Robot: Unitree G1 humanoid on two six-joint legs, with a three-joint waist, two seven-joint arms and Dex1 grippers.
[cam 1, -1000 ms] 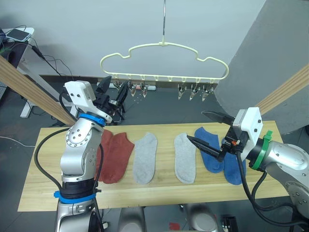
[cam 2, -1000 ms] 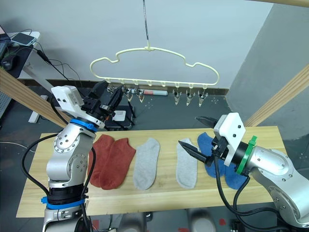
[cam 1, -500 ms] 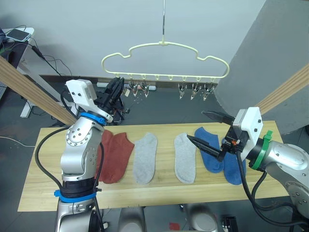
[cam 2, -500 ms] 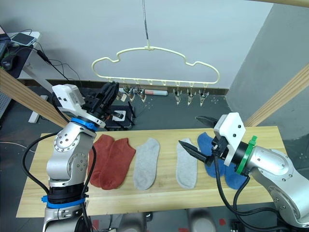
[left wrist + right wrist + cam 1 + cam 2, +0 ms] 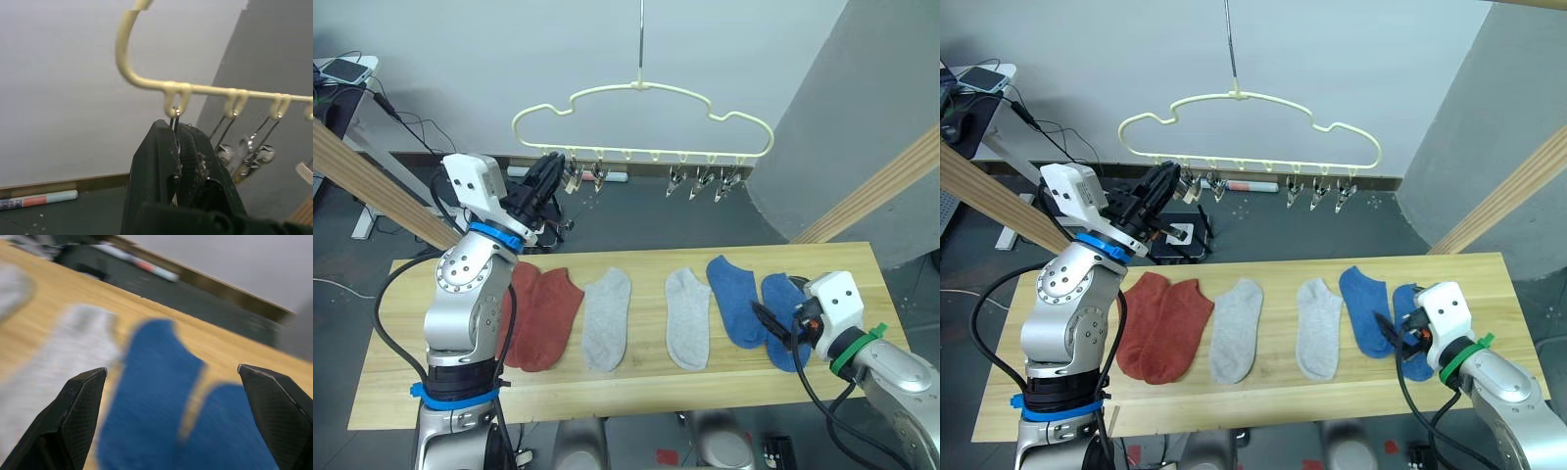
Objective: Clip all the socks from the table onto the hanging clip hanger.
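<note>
L gripper (image 5: 182,161) is raised at the far-left end of the clip hanger (image 5: 641,93), its two black fingers pressed together around the first silver clip (image 5: 174,128), just under the cream loop it hangs from. R gripper (image 5: 171,382) sits low over the table (image 5: 636,377) w/ its jaws spread wide and nothing between them, aimed at the two blue socks (image 5: 730,300) near the R end.

Hanger: thin cream wire, cloud-shaped outline, hung by a metal hook above and behind the table's far edge. A row of small silver clips dangles under its lower bar; no sock is on any clip yet.

All six socks lie flat on the pale wood in one row, toes toward the robot: rust-red pair (image 5: 540,315) at L, side by side and touching; two grey socks (image 5: 608,318) in the middle w/ a gap between them; blue pair at R, close together.

Handling, as a judgement: socks look light, soft and limp, so they'll droop and fold once lifted; nothing fragile or slippery. Best hold is prob the cuff end, pinching both layers, leaving a free edge to feed into a clip. Hanger swings freely on its hook, so it may sway when a clip is squeezed.
</note>
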